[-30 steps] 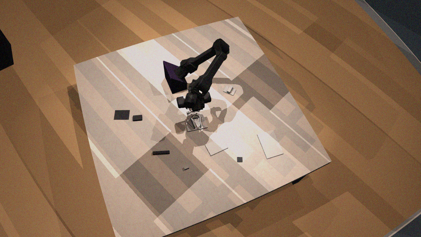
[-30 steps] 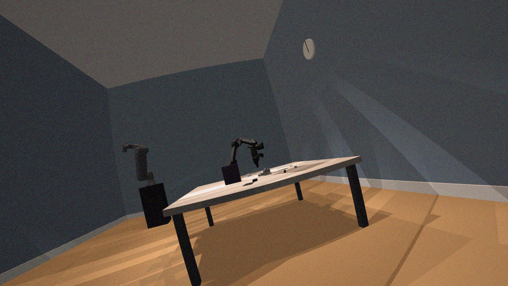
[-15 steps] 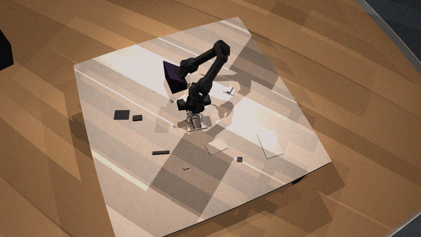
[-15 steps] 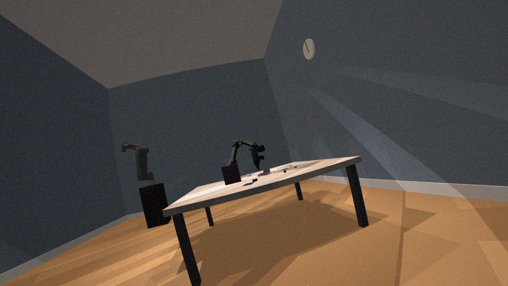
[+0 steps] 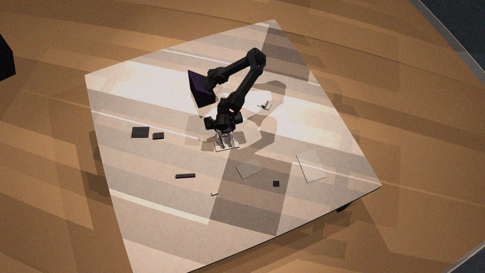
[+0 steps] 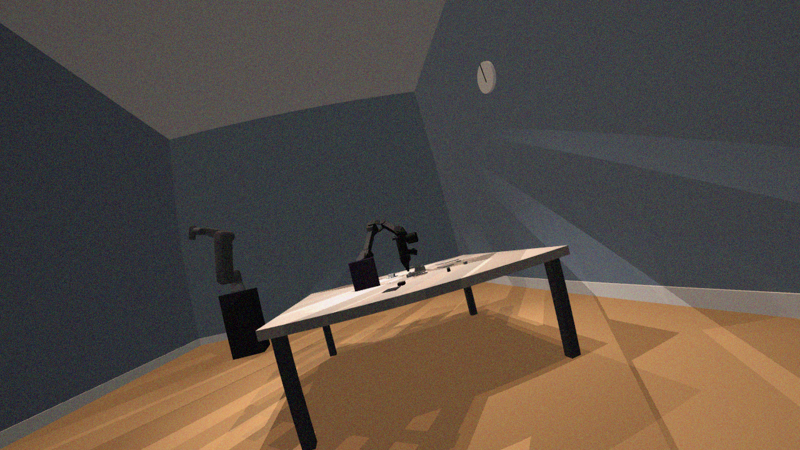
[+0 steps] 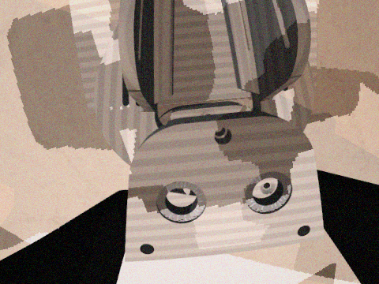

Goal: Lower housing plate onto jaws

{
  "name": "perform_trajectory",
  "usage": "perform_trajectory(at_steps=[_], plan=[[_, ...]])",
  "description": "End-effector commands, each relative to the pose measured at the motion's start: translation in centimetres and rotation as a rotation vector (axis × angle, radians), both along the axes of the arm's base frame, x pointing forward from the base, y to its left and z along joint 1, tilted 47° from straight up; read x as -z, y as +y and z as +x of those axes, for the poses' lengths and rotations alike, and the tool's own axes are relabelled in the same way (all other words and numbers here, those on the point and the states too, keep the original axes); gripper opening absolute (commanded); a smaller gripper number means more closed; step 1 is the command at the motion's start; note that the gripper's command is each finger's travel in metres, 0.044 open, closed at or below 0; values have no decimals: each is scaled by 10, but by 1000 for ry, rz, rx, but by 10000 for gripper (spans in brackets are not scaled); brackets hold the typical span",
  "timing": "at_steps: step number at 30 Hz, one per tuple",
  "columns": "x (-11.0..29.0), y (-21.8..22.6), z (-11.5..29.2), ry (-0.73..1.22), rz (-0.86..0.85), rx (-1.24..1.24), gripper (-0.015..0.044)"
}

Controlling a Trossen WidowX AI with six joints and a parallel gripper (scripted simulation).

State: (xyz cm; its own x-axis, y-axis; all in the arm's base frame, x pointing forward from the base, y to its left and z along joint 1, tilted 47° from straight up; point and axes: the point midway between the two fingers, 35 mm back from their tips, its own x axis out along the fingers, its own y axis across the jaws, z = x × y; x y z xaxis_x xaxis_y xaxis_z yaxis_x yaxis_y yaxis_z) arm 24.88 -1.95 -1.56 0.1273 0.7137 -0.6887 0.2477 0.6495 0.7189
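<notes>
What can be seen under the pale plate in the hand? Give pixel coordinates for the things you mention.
Beneath the pale plate [image 7: 229,221], its two large holes show pale and dark bits, one a round-tipped piece. The solid part covers the rest; whether it touches is unclear.

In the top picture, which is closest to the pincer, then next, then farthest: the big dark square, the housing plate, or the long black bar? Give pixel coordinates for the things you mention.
1. Housing plate [image 7: 225,177]: right in the pincer [image 5: 225,131] [image 6: 407,269] [image 7: 217,189].
2. Long black bar [image 5: 185,175] [image 6: 447,269]: lower left.
3. Big dark square [image 5: 140,132] [image 6: 391,289]: far left.
</notes>
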Motion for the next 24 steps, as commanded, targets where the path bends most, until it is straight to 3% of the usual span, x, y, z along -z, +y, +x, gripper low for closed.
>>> perform_trajectory(at_steps=[1, 24], plan=[[5, 6, 0, 4, 5, 5, 351], [10, 12, 0, 2, 7, 3, 351]])
